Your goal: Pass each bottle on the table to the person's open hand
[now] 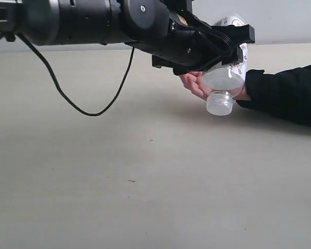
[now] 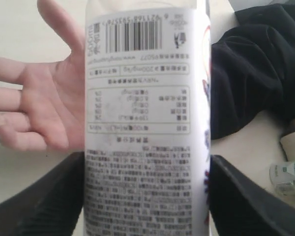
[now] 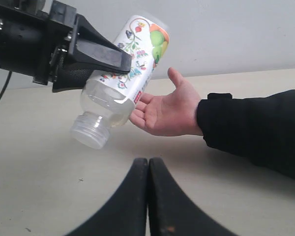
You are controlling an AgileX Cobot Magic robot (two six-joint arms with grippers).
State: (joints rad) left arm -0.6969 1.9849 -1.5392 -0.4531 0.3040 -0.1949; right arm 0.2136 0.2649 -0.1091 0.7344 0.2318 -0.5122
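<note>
Beside open hand (image 3: pixel 164 110) | bottle (image 3: pixel 115 96): whitish cap, colourful label, tilted cap-down

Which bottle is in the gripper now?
The white-capped bottle with the colourful label, clamped in the left gripper by the hand; the green-labelled bottle sits ungripped.

1. The bottle (image 1: pixel 225 80) is hanging tilted, cap lowermost, above the table (image 1: pixel 145 187), clamped in the left pincer (image 1: pixel 224 52).
2. The hand (image 1: pixel 193 83) is lying open just beside the bottle, on its far side in the exterior view; contact cannot be confirmed.
3. The sleeve (image 1: pixel 290 93) is reaching in from that view's right.
4. Another bottle (image 2: pixel 287 177) is sitting on the table just beside the sleeve.
</note>
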